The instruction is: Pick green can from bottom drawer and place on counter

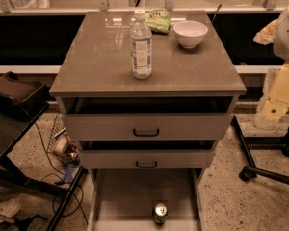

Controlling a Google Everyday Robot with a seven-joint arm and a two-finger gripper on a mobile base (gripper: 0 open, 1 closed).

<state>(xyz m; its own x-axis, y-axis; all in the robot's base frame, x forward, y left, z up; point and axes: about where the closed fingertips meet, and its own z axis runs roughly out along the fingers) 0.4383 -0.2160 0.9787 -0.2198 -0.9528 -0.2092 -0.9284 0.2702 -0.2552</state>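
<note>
- The gripper [278, 93] is hanging at the far right edge of the view, beside the cabinet's right side and well apart from everything on it.
- It is showing only as pale blocks there, so I cannot tell whether it is spread or pressed together, and it is not gripping anything I can make out.
- The can [160, 212] is standing upright in the bottom drawer [130, 191], its silver top facing up at us.
- It is sitting close to the drawer's front edge, about midway between the thin side walls and touching neither.
- That drawer is sticking out fully toward the camera, with its flat floor lying bare behind the can.
- Above it, the middle drawer [111, 159] and the top drawer [101, 127] are each standing slightly out, black handles facing forward.
- The counter [96, 61] is carrying three things, one toward the front and two toward the back.
- A bottle [141, 44] is standing upright near the front, white cap on.
- A white bowl [190, 33] is resting to the right of the bottle and further back, apart from it.
- A green bag [158, 19] is lying at the back edge, just beside the bowl's left rim.
- Off to the left, a dark case [14, 93] is sitting on a black side table, with cables trailing across the speckled floor below.
</note>
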